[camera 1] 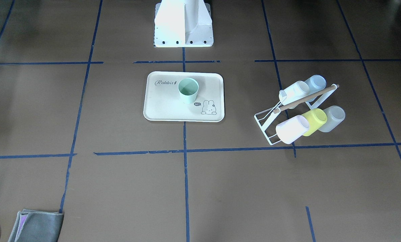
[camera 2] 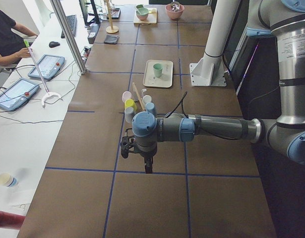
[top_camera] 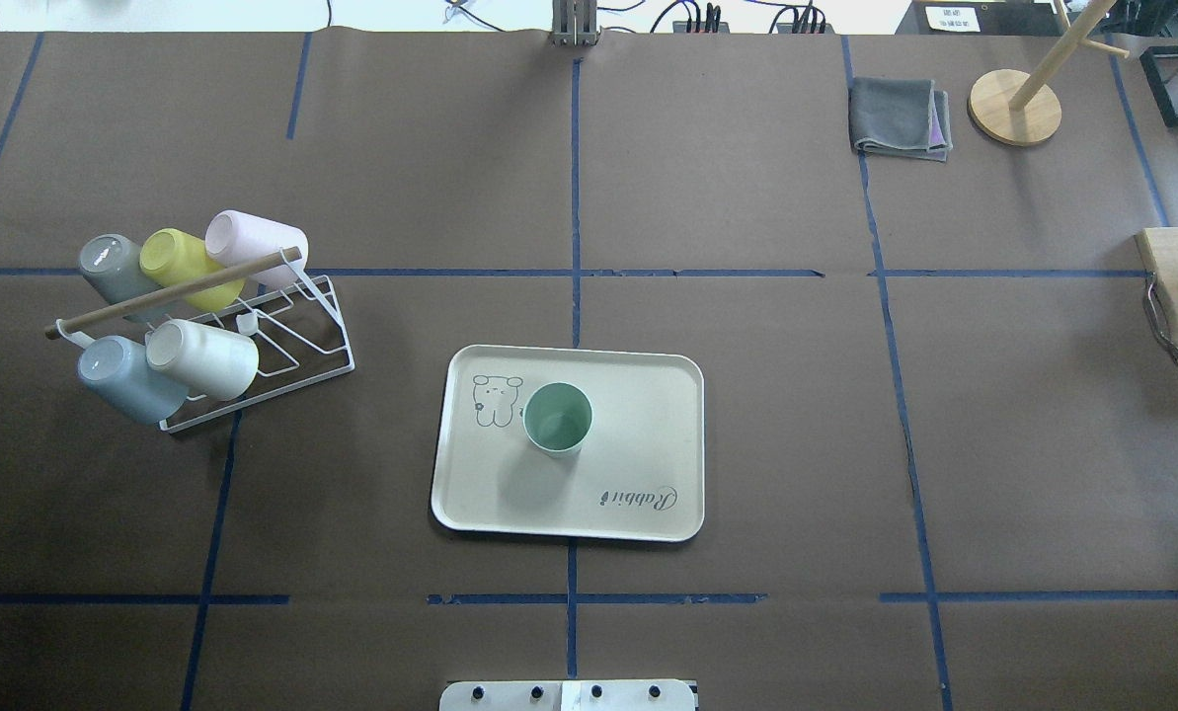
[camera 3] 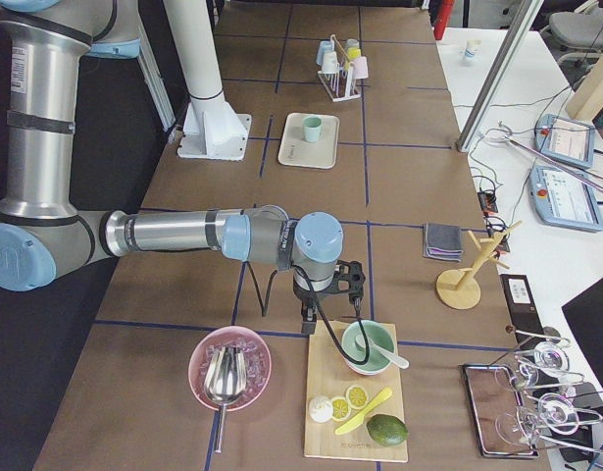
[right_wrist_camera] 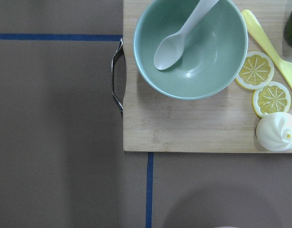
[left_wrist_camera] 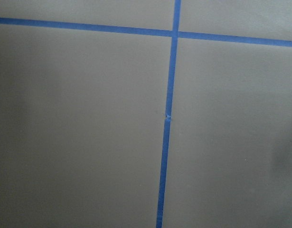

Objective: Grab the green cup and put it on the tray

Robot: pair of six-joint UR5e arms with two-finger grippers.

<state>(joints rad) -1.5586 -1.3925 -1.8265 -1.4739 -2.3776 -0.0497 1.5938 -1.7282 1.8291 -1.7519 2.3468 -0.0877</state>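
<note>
Brown paper gridded with blue tape covered the table, where the green cup (top_camera: 558,419) stood upright, mouth up, near the middle of the tray (top_camera: 648,390), between the bunny drawing and the lettering; touched by neither arm, it appeared already placed. Outward on the robot's left, a wire rack (top_camera: 282,341) held five other cups tipped on its pegs. The left gripper (camera 2: 140,159) hung over bare table and the right gripper (camera 3: 330,309) at the edge of a cutting board (right_wrist_camera: 193,128) bearing a bowl (right_wrist_camera: 191,45), both well apart from the tray and seemingly parked out of the way, though whether their fingers were apart or together could not be told.
</note>
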